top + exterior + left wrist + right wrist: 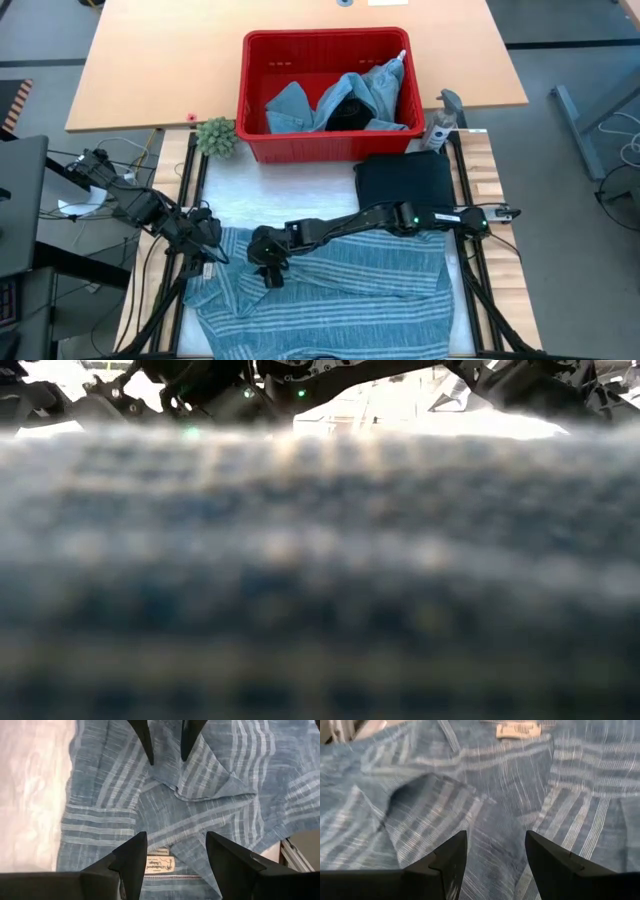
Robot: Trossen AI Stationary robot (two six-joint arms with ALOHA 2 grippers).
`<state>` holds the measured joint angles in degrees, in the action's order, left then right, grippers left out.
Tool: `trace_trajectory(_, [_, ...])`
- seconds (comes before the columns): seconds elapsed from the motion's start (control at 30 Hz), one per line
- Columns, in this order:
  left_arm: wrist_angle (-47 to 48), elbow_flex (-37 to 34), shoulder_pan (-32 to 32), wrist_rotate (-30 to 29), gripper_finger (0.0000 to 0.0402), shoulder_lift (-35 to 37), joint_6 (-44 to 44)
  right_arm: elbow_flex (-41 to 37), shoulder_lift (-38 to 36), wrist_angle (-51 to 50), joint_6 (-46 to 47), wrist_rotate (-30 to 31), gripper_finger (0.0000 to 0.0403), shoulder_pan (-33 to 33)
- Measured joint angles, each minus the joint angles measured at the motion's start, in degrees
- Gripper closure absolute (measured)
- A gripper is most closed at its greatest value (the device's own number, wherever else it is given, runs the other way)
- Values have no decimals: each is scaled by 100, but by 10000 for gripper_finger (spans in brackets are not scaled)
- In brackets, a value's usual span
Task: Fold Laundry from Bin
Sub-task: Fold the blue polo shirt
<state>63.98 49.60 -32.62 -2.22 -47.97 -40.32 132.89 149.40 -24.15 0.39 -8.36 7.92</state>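
The blue-grey striped cloth [340, 290] lies spread and rumpled on the near part of the table, its sewn label [159, 865] facing up. My left gripper [207, 240] hovers open over the cloth's left edge, its fingers on either side of the label [175, 837]. My right gripper [270, 272] reaches in from the right and stands open over a folded-over flap [435, 800], its tips close above the cloth [166, 752]. The red bin [243, 90] at the far side holds light blue denim [300, 105] and a black garment [350, 112].
A folded black garment [403, 180] lies on the table in front of the bin's right end. A small green plant [216, 136] stands at the bin's left corner, a spray bottle [443, 120] at its right. The striped cloth [320, 560] fills the low view.
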Motion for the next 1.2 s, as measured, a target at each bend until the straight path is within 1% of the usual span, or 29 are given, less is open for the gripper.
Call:
trace_trajectory(0.27, [-3, 0, 0, -151, 209, 0, 0, 1, 86, -6, -82, 4, 180, 19])
trace_trajectory(0.53, [-6, -2, 0, -171, 209, 0, -102, -5, 205, -102, -45, -22, 220, 26])
trace_trajectory(0.63, [-4, -2, 0, -171, 209, 2, -111, 18, 205, -147, -42, -24, 260, 23])
trace_trajectory(0.7, [-5, -2, 0, -202, 209, 0, -122, 116, 187, -301, -41, -38, 299, 24])
trace_trajectory(0.8, [-8, -2, 0, -411, 209, 0, -259, 146, 109, -338, -13, -59, 367, 24])
trace_trajectory(0.83, [-23, -4, 0, -497, 209, 0, -324, 145, 57, -437, 5, -59, 380, 24])
trace_trajectory(0.9, [-78, -4, 0, -628, 209, 0, -436, 145, 15, -449, 200, -59, 383, 24])
trace_trajectory(1.0, [-74, -4, 0, -800, 209, 0, -625, 143, -81, -697, 735, -59, 374, 24])
trace_trajectory(1.2, [-121, -4, -124, -1358, 209, -1, -905, 147, -235, -913, 1445, -56, 384, 38])
